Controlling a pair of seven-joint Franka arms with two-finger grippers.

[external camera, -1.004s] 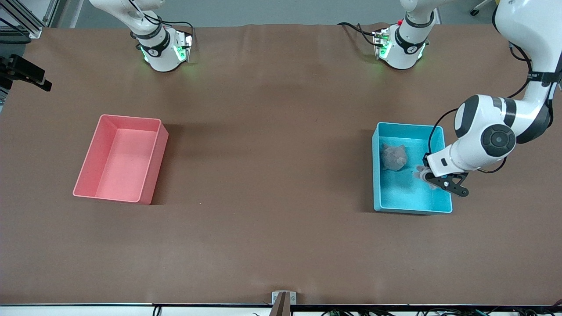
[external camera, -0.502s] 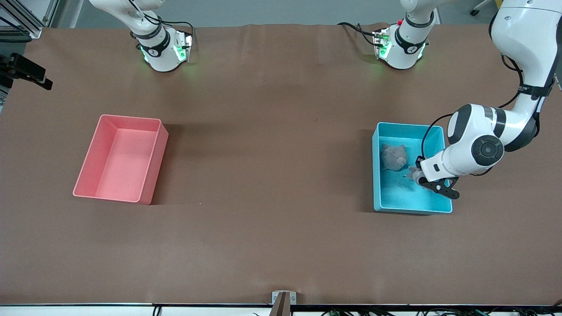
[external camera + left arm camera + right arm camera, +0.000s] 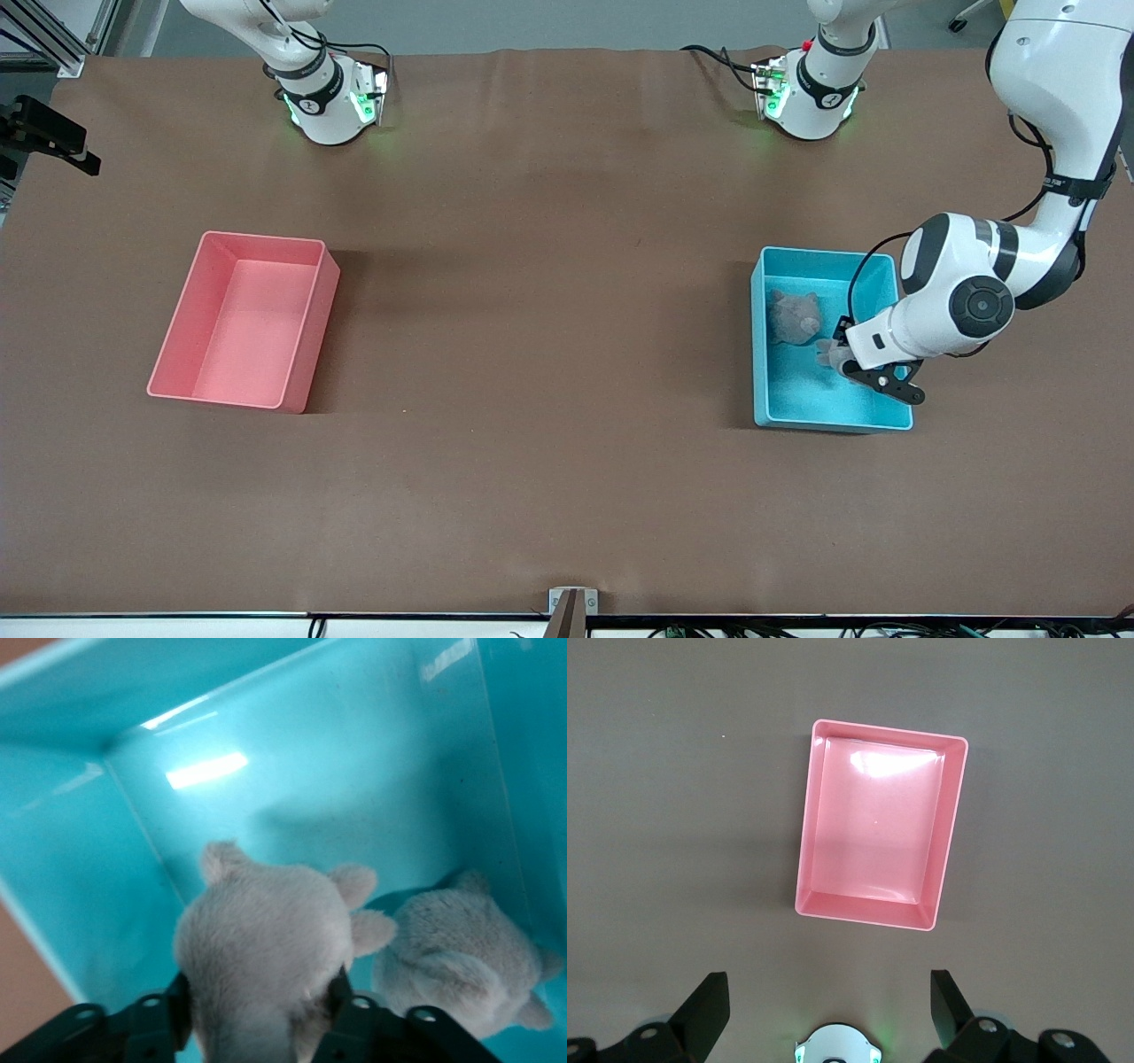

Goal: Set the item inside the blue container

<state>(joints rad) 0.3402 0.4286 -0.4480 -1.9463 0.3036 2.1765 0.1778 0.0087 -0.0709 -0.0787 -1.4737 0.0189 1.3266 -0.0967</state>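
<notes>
The blue container [image 3: 760,354] stands toward the left arm's end of the table. My left gripper [image 3: 838,357] hangs inside it, opening to let go of a grey plush toy [image 3: 830,352]. In the left wrist view this plush toy [image 3: 261,939] fills the space between the black fingers [image 3: 180,1005] of the left gripper [image 3: 261,1001], just above the container's floor [image 3: 354,771]. A second grey plush toy [image 3: 795,317] lies on that floor beside the first one, and the wrist view shows this second plush toy [image 3: 461,961] too. My right gripper [image 3: 828,1005] waits open, high over the table.
A pink bin [image 3: 312,332] stands empty toward the right arm's end of the table; the right wrist view shows the pink bin [image 3: 868,911] from above. The right arm's base [image 3: 837,1047] shows between the right fingers. Brown table surface lies between the two bins.
The left gripper has lowered the plush a little in the container and begun to open. The right arm has not moved.
</notes>
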